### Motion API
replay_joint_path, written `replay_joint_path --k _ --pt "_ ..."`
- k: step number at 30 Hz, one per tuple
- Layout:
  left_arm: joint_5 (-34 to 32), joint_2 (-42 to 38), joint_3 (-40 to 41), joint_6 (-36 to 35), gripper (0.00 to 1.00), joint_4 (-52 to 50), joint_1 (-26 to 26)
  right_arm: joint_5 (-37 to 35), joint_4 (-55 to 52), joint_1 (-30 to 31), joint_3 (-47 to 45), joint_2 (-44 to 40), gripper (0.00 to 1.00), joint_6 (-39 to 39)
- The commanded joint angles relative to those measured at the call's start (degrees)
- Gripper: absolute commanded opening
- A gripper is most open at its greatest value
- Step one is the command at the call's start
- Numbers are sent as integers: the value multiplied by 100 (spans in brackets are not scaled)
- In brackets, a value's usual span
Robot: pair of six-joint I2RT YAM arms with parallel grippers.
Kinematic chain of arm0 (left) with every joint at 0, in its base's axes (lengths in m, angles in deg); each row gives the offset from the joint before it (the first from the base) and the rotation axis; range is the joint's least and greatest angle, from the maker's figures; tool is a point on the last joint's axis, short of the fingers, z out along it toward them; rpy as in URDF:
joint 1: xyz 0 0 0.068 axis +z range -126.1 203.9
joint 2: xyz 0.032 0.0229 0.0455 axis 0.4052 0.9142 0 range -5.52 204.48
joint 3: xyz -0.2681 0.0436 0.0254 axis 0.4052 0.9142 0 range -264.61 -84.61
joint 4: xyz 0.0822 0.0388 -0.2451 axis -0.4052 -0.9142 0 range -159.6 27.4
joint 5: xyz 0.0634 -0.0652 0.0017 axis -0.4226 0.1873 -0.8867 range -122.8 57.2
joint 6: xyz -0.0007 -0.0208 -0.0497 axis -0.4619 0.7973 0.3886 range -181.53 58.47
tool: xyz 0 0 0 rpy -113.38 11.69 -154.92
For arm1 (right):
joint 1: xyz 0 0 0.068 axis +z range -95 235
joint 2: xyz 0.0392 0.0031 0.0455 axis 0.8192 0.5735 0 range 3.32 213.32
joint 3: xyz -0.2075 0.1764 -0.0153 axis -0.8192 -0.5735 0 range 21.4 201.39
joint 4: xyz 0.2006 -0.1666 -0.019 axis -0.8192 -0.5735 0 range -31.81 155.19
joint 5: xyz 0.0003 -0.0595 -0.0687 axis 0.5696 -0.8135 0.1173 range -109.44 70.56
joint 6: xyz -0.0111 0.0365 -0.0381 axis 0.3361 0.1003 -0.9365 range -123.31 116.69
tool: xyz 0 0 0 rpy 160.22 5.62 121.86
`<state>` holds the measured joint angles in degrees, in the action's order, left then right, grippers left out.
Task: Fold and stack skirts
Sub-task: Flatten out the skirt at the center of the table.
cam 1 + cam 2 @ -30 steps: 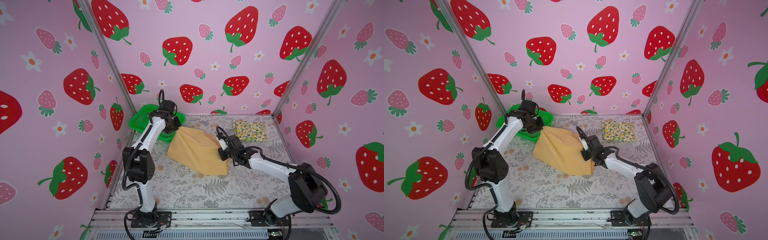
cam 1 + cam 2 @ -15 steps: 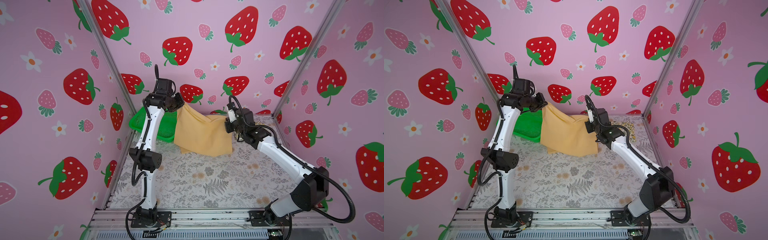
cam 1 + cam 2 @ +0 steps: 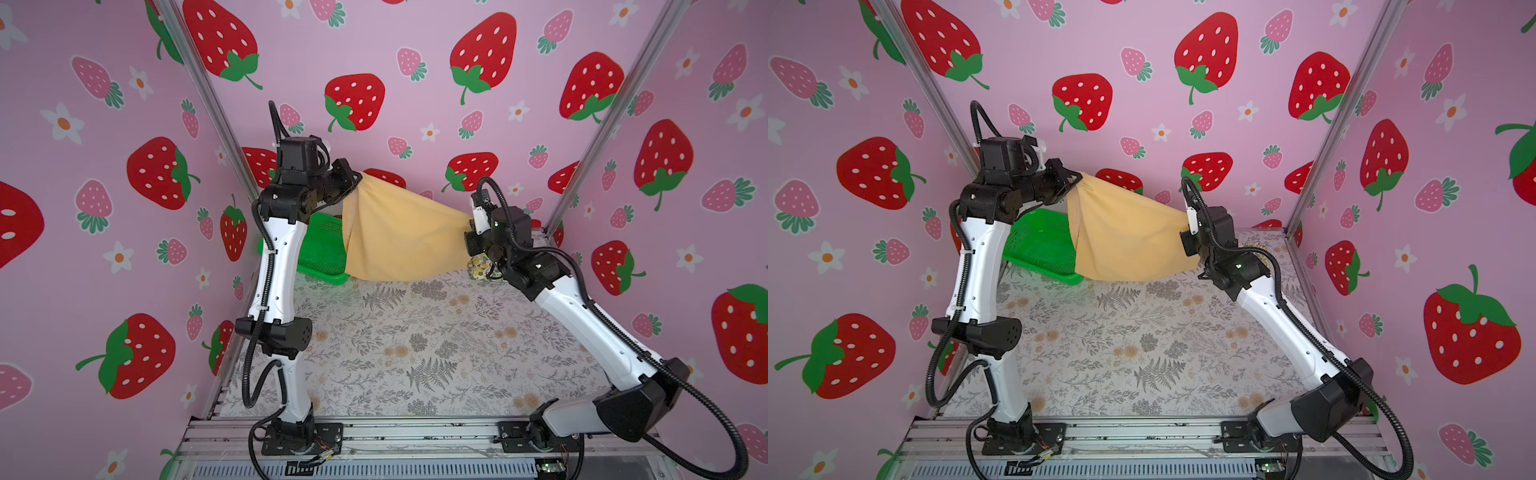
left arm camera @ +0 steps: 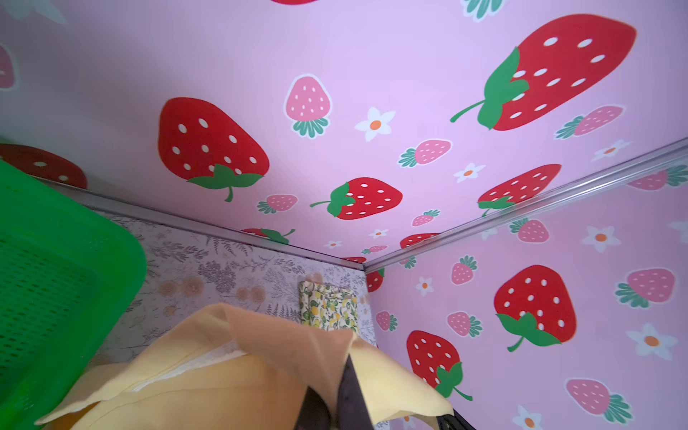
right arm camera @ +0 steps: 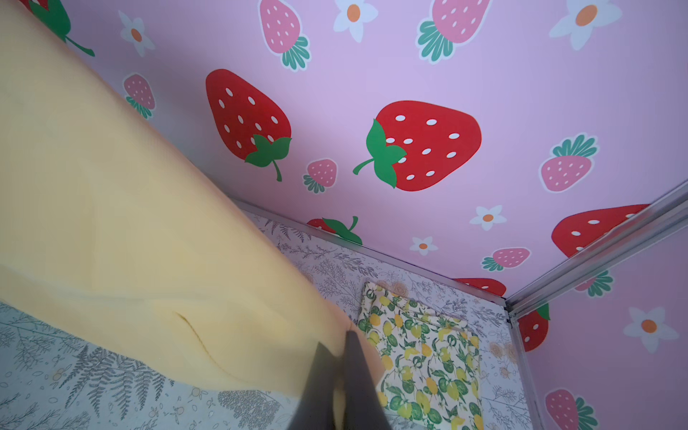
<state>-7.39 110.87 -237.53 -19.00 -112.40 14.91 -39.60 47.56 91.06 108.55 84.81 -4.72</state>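
So the left gripper [image 3: 353, 183] is pinched shut on one corner of the plain mustard skirt [image 3: 399, 237], which hangs stretched and smooth over the 12 o'clock side of the table [image 3: 415, 353]. The right gripper [image 3: 471, 218] is clamped on the opposite corner. The folded lemon-print skirt [image 5: 420, 346] lies flat around 2 o'clock.

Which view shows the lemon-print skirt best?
Right wrist view: the folded lemon-print skirt lies flat, close and mostly visible. Left wrist view shows the skirt small and far. In a top view only a scrap shows behind the right arm.
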Motion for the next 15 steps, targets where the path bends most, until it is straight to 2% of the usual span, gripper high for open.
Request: replay_joint_path --k 1,8,15 --pt "632 444 -324 386 0 655 43 -319 -65 -45 417 15 0 -192" --pt "966 678 -432 391 0 1005 40 -754 -241 -161 1200 192 0 -243" --pt "670 23 169 -23 0 927 117 -636 -197 -164 463 -227 0 3"
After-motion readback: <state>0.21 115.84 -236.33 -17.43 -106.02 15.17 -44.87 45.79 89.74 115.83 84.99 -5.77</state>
